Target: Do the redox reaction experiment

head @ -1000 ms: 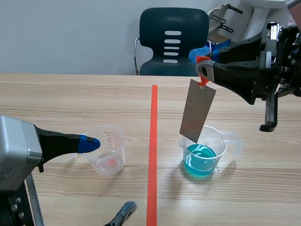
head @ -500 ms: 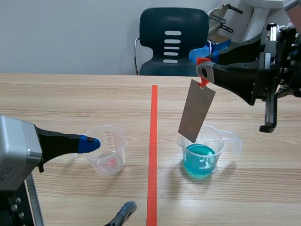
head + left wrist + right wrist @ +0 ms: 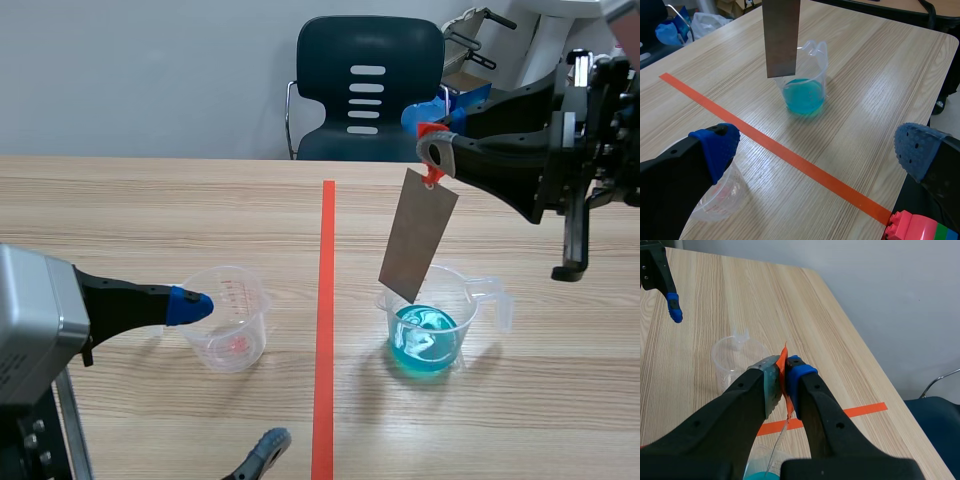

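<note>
Dip appears pending: right gripper (image 3: 432,150) pinches plate (image 3: 418,248) at beaker's (image 3: 432,330) 12 o'clock, likely needing straight lowering; left gripper (image 3: 815,147) spread.

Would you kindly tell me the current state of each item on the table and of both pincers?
Grey metal plate with orange-red tab: hanging tilted, held by its tab, lower end above the liquid.
Clear plastic cup of blue liquid: upright, partly filled.
Clear plastic measuring cup: upright, no liquid visible.
Left pincer: open, beside the measuring cup.
Right pincer: shut on the plate's tab.
</note>
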